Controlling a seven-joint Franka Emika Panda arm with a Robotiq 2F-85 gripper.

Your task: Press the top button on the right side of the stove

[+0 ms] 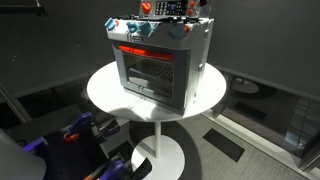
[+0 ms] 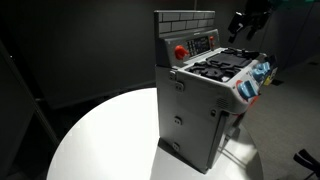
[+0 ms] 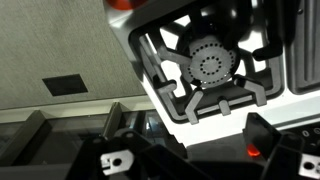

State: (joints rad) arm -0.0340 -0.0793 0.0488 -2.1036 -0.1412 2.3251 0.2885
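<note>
The stove [image 1: 160, 62] is a small silver-grey toy oven with a glass door, a red strip and pale blue knobs, standing on a white round table [image 1: 100, 88]. In both exterior views its top carries black burner grates and a raised back panel with a red button [image 2: 181, 51] and small keys [image 2: 203, 43]. My gripper [image 1: 190, 10] hovers above the stove's back top corner, also seen in an exterior view [image 2: 245, 24]. The wrist view looks down on a burner grate [image 3: 210, 65], with my fingers [image 3: 195, 152] apart and empty at the bottom edge.
The table [image 2: 95, 135] has bare white surface around the stove. Blue and orange items [image 1: 80, 130] are fixed to a dark stand beside the table, and a dark mat [image 1: 224, 145] lies further off. Dark curtains hang behind.
</note>
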